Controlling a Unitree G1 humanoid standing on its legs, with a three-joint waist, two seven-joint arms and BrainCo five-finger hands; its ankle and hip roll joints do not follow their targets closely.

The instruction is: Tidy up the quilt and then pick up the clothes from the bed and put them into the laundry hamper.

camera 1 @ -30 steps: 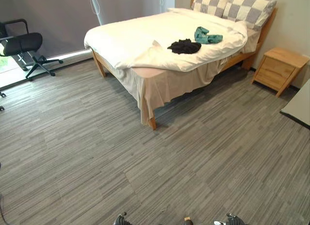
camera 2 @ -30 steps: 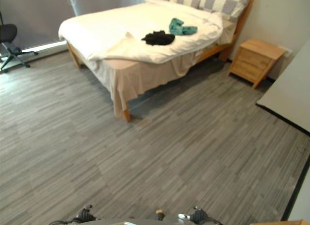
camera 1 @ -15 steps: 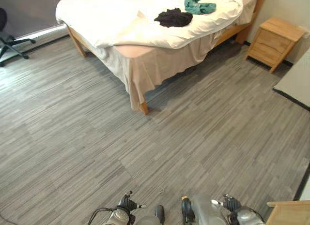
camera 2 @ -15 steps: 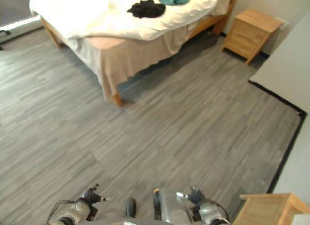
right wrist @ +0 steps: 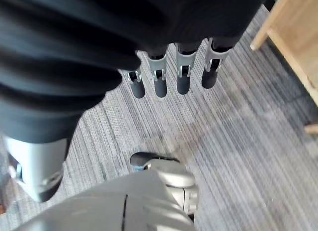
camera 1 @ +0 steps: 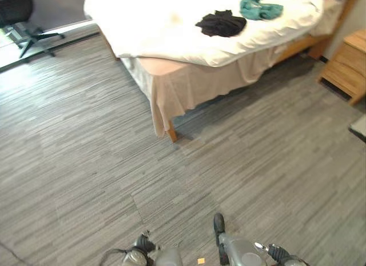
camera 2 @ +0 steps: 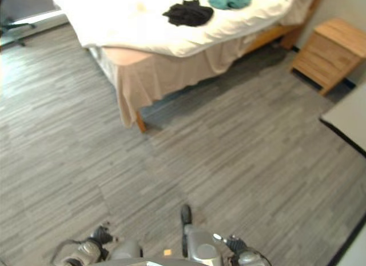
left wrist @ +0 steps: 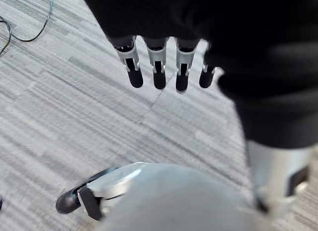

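Nearest, both robot hands are hanging over the grey floor (camera 1: 80, 163), nothing held: the left robot hand (left wrist: 164, 67) is seen in its wrist view with fingers straight and relaxed, and the right robot hand (right wrist: 171, 74) likewise. Well apart from them, across bare floor, the bed (camera 1: 171, 94) is being faced from its foot corner. The white quilt (camera 1: 154, 31) is lying rumpled, drooping over the near edge. On it, farther in, a black garment (camera 1: 221, 24) is lying, and just beyond it a teal garment (camera 1: 260, 6). A nightstand (camera 2: 331, 51) is standing right of the bed. No hamper is being shown. The approach is judged the step in hand: the bed is best neared squarely at the long side, so the quilt is reachable by both robot hands before the clothes are lifted.
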